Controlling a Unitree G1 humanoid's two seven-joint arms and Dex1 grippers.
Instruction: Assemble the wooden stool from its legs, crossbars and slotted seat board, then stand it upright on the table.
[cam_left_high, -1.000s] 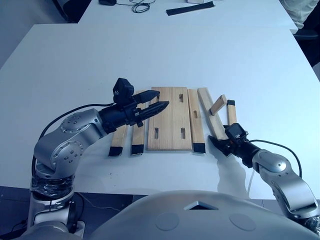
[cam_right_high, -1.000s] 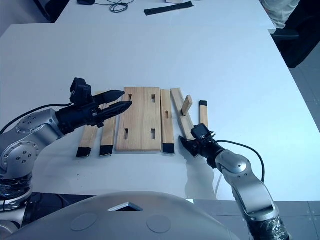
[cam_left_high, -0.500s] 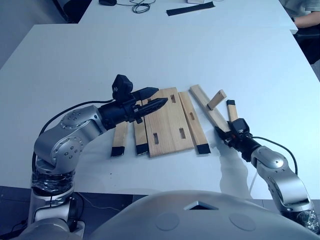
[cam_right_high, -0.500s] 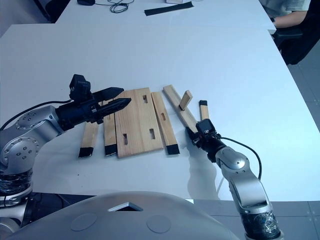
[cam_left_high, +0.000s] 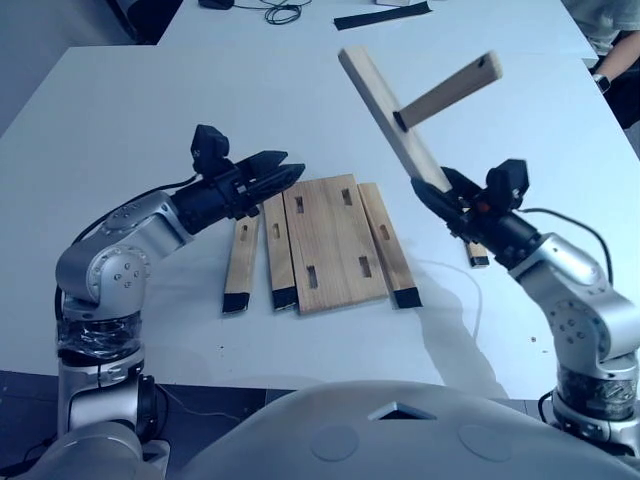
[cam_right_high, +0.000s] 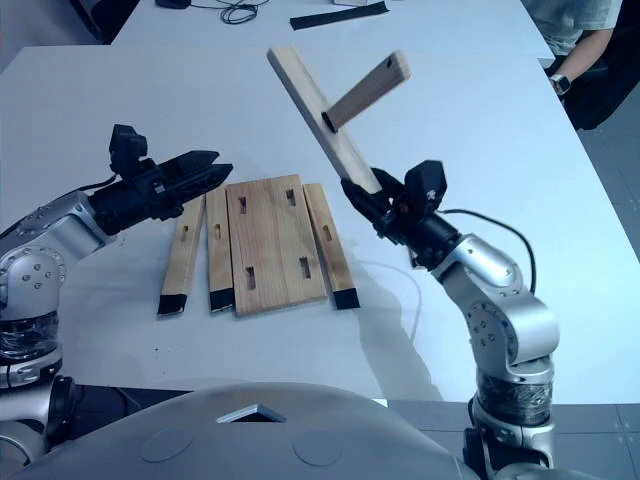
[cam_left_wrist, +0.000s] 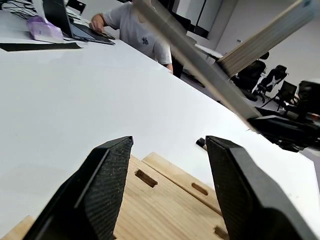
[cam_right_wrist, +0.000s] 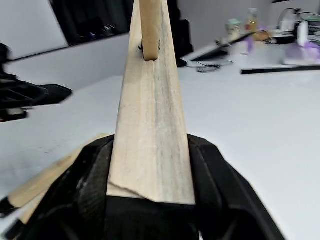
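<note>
A: Step?
B: Leg-frame sub-assy, prob. Leg (cam_left_high: 385, 115) w/ crossbar (cam_left_high: 450, 90) plugged in is gripped by right tool (cam_left_high: 447, 196), raised at upper centre. Left tool (cam_left_high: 290, 168) is spread wide, nothing held, centre left.
A: Next?
B: 2nd leg (cam_left_high: 243, 262) to be picked & fitted on crossbar's free end, likely. Seat board (cam_left_high: 330, 240) lies flat on surface (cam_left_high: 150, 110), mid-frame.
A: Labels?
B: None readable.

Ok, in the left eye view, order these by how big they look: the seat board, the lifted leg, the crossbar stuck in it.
1. seat board
2. lifted leg, held up nearer the camera, so its true rank is unsure
3. crossbar
</note>
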